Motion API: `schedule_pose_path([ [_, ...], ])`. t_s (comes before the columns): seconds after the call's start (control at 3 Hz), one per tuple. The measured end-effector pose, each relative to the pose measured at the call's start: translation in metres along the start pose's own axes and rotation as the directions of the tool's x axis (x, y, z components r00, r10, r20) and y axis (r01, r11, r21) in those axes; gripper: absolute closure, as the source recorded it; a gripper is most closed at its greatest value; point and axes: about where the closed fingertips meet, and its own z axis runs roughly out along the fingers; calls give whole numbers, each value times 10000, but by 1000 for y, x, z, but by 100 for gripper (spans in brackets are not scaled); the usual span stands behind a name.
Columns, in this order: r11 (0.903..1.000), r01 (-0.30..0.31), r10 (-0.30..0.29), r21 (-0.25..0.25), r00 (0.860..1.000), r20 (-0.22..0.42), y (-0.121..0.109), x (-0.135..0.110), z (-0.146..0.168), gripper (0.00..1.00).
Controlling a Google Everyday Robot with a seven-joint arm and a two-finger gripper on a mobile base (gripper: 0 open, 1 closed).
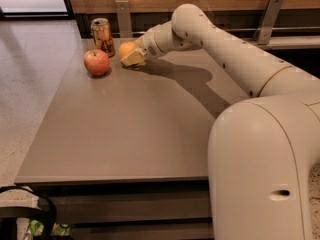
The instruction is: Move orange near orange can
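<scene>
The orange (126, 48) is at the far left of the table, low over or on its surface, just right of the orange can (102, 36). My gripper (132, 57) is shut on the orange; its pale fingers cover the fruit's lower right side. The dented can stands upright at the table's back left corner. A red-yellow apple (96, 62) sits in front of the can, left of the gripper.
The grey table (130, 129) stretches toward the camera. A wooden wall with metal brackets (123, 16) runs behind it. My arm (225, 49) reaches across the table's right side from my white base (265, 169). Tiled floor lies to the left.
</scene>
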Motion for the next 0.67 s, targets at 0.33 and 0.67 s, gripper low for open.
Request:
schedule_pose_path([
  [0.33,10000,13,-13,-49,10000,-7,2,0,2,82],
  [0.67,10000,11,-11,-99,10000,-11,4,0,5,58],
])
